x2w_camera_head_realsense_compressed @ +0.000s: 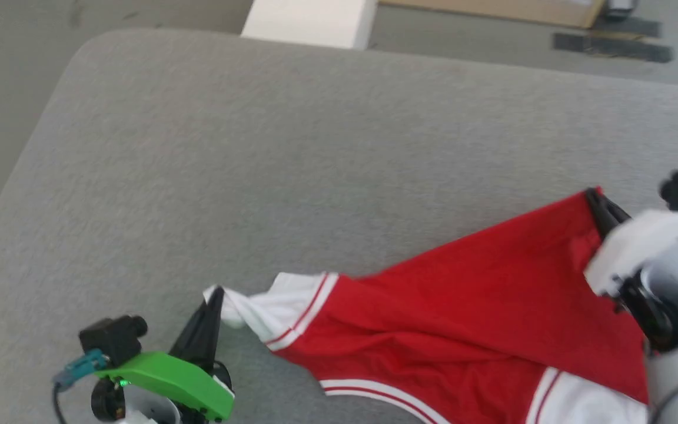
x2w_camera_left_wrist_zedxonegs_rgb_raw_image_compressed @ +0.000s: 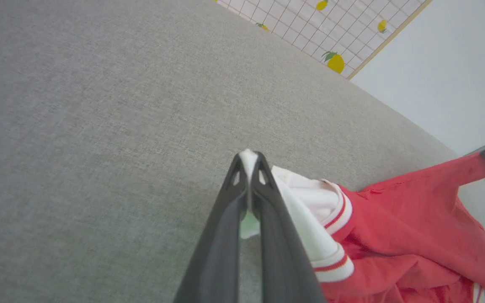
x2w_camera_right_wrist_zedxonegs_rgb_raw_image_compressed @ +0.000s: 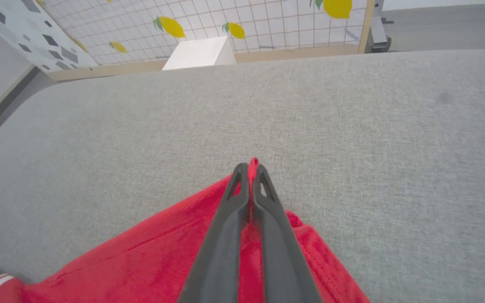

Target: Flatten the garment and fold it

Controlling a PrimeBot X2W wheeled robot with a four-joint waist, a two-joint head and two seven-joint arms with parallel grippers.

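**Entry: spreading step, shirt pinched at two ends**

1. Shirt (x2w_camera_head_realsense_compressed: 462, 306), count: one. It was red with white, red-striped sleeves. It lay on the near right part of my grey table (x2w_camera_head_realsense_compressed: 256, 147), strung between my two grippers. The middle was bunched and creased, and the near part ran off the lower edge of the head view. No lettering was showing.

2. Grippers, count: two. My left gripper (x2w_camera_head_realsense_compressed: 215, 294) was clamped tight on the white end of a sleeve (x2w_camera_head_realsense_compressed: 280, 303), with cloth showing between the fingertips. My right gripper (x2w_camera_head_realsense_compressed: 594, 194) was clamped tight on a red corner, probably the hem, and a tip of red poked past the fingers.

3. Sleeves, count: two seen. One was in my left pinch, and the other (x2w_camera_head_realsense_compressed: 574, 403) lay at the lower right of the head view.

4. Surroundings, count: one white block (x2w_camera_head_realsense_compressed: 309, 20) beyond the table's far edge and one tiled wall (x2w_camera_right_wrist_zedxonegs_rgb_raw_image_compressed: 267, 25) with lemon prints. Both were well apart from the work.

**Handling note, my judgement:** The step was the flattening, with no fold begun.
- Draw the two pinches apart evenly and low over the table until the slack in the middle goes.
- Drag the cloth toward the table's bare centre so none hangs off the near side.
- Pull gently, since both holds were only on small tips of fabric and a sharp tug could slip one free.
- A sleeve end and a hem corner stretch the shirt on a slant, so I expected to regrip before it lay square.
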